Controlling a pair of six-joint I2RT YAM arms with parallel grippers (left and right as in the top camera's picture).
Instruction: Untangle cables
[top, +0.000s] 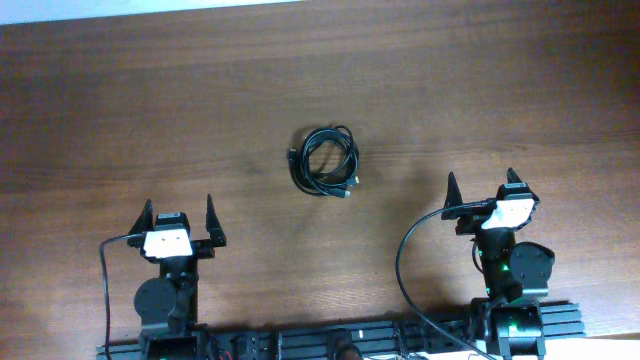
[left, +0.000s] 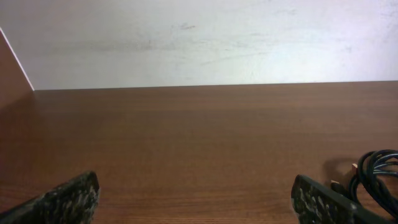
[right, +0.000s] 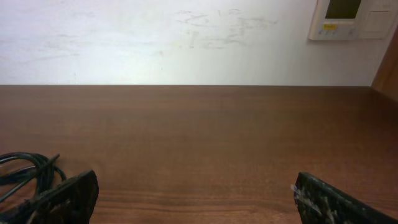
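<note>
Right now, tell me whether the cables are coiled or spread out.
Coiled: the cables lie in one compact bundle of overlapping loops on the table.

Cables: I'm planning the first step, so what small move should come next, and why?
Probably ease the left gripper forward and rightward, toward the cables. They lie in one untouched coil on the table, and this gripper, like the right gripper, stands open and empty.

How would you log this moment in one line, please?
cables coiled, untouched | left gripper open, empty | right gripper open, empty
</note>
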